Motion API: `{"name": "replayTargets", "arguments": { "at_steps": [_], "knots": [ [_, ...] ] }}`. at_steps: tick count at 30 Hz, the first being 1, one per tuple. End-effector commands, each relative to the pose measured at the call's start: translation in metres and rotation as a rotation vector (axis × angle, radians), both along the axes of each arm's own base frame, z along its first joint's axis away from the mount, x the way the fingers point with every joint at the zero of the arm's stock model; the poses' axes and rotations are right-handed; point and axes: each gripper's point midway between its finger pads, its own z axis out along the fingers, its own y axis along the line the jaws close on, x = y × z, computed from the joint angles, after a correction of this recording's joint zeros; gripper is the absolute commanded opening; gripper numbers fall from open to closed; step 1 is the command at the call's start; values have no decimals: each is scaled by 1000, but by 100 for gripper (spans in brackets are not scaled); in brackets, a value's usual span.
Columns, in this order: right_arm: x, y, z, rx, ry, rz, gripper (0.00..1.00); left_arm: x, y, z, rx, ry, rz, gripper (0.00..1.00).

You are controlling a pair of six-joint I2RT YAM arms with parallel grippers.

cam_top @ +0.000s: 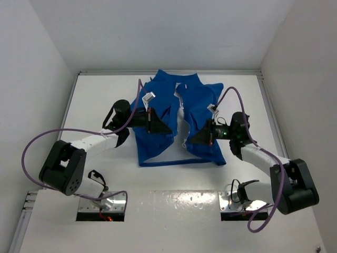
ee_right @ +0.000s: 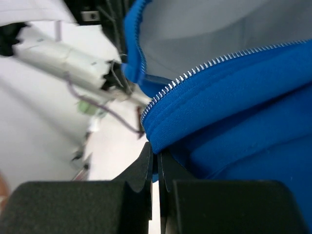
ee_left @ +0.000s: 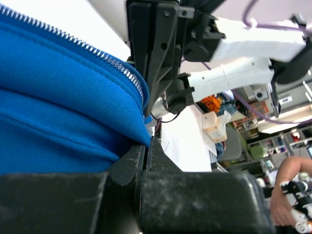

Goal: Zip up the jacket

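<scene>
White desk, white walls. Jacket lies mid-desk, front open. Zipper sides apart with gap between, not joined. Left end effector pinched tight on left front edge, by zipper teeth. Right end effector pinched tight on right front edge. Done: both edges held. Left to do: bring bottom ends together, hook slider, pull up. Slider seen low on right front edge.
</scene>
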Motion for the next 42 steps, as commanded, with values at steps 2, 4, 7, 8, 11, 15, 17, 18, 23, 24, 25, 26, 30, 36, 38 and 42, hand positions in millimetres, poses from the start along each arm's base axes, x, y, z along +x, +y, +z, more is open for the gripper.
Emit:
{"name": "replayTargets", "arguments": {
  "at_steps": [2,4,7,8,11,15,17,18,23,24,25,26,30,36,38,42],
  "knots": [
    [-23,4,51,143,-120,215,0,-24,-7,27,-75,-186,-84,0],
    [-24,5,58,157,-120,279,0,-34,-11,30,-86,-225,-119,0],
    [-23,7,54,134,-104,340,0,-42,-15,35,-97,-273,-152,0],
    [-24,6,56,134,-123,340,0,-45,-18,36,-96,-287,-163,0],
    [-21,8,64,137,-122,348,0,-46,-17,40,-105,-314,-163,0],
    [-20,8,65,140,-142,338,0,-47,-16,46,-111,-325,-148,0],
    [-20,8,66,142,-137,337,0,-45,-17,47,-112,-324,-136,0],
    [-20,8,68,143,-143,336,0,-45,-17,47,-112,-324,-136,0],
    [-20,9,70,144,-151,338,0,-42,-18,50,-116,-332,-127,0],
    [-22,10,70,143,-150,347,0,-42,-18,50,-116,-332,-127,0],
    [-23,11,71,143,-161,355,0,-42,-18,50,-116,-332,-127,0],
    [-22,11,73,144,-164,355,0,-42,-18,50,-116,-332,-127,0],
    [-26,14,74,148,-163,368,0,-39,-19,52,-121,-340,-117,0],
    [-26,16,75,151,-161,371,0,-37,-21,50,-116,-321,-127,0],
    [-25,17,75,151,-159,370,0,-39,-20,51,-119,-321,-137,0],
    [-22,17,76,155,-159,361,0,-41,-20,47,-115,-313,-146,0]
  ]
}}
